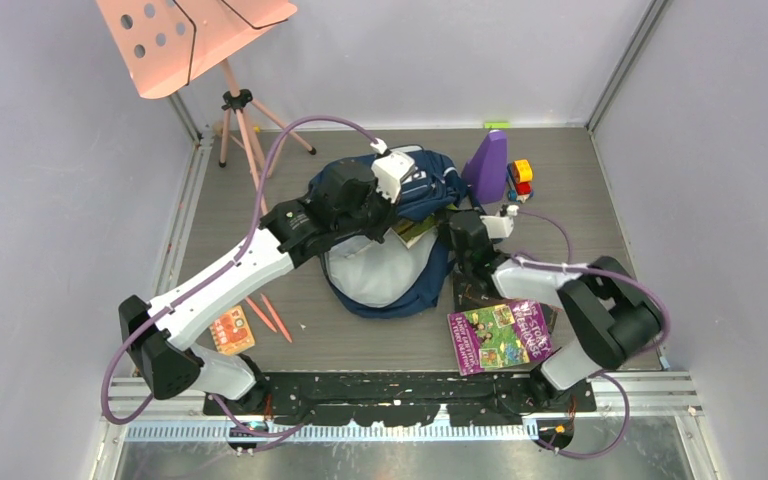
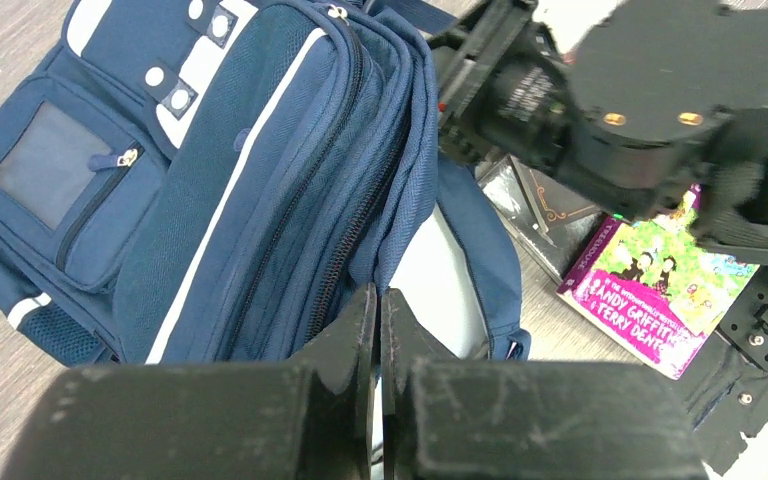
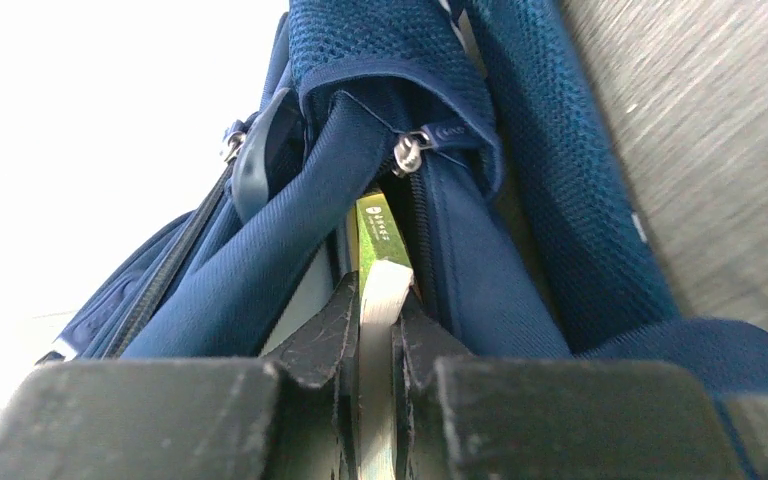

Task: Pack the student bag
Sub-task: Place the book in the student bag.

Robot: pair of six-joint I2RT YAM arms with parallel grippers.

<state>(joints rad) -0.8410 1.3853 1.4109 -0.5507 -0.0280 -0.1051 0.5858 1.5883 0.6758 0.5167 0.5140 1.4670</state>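
Robotics lab test cell, plain pale lilac wall panels on three sides, aluminium frame posts at the corners, grey wood-grain worktop, black mounting plate carrying the cabled left arm and right arm, pink perforated panel beside a tripod.

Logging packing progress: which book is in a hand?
The green-spined book, pinched by the right hand at the student bag's opening; the purple-covered book lies loose on the table.

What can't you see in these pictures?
- Right wrist view: cover of the book; only its edge shows, between the right gripper and folds of the student bag.
- Top view: what is already inside the bag; its fabric covers that.
- Left wrist view: whether the left gripper pinches fabric; its own fingers hide that.
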